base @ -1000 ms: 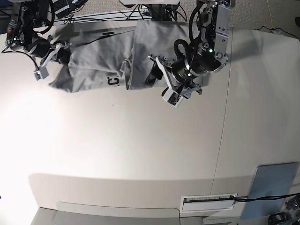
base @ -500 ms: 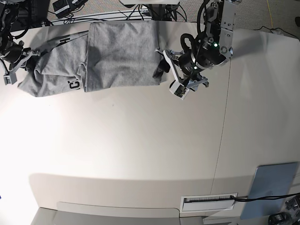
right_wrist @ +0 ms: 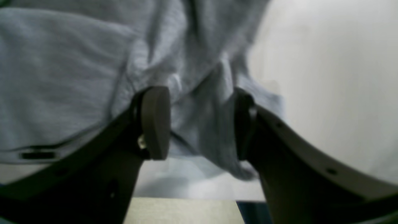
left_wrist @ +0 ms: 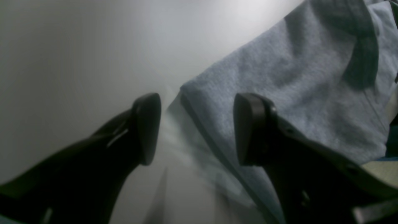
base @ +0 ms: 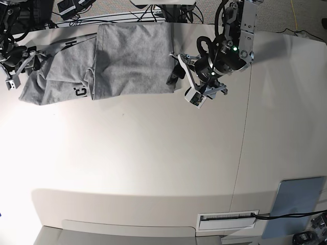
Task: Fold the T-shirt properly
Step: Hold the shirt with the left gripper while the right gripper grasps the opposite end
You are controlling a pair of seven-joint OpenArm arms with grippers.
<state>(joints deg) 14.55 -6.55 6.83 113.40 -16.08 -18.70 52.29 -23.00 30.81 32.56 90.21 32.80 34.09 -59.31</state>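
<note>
Grey cotton is what we are seeing spread across the far side of the white table (base: 153, 163): the T-shirt (base: 117, 61), partly folded, is lying between both arms. Our left gripper (left_wrist: 196, 127) is standing wide apart, its jaws straddling the shirt's corner edge without clamping it. Our right gripper (right_wrist: 202, 124) is also gaping, with bunched fabric sitting loosely between its jaws at the shirt's other end.

The T-shirt (base: 130, 56) is soft heather-grey cloth, matt and finely napped, with black printed lettering at its 8 o'clock corner; the table (base: 153, 163) looks smooth, pale, faintly glossy. Both grippers' fingers (left_wrist: 146, 127) are dark matt plastic.
</note>
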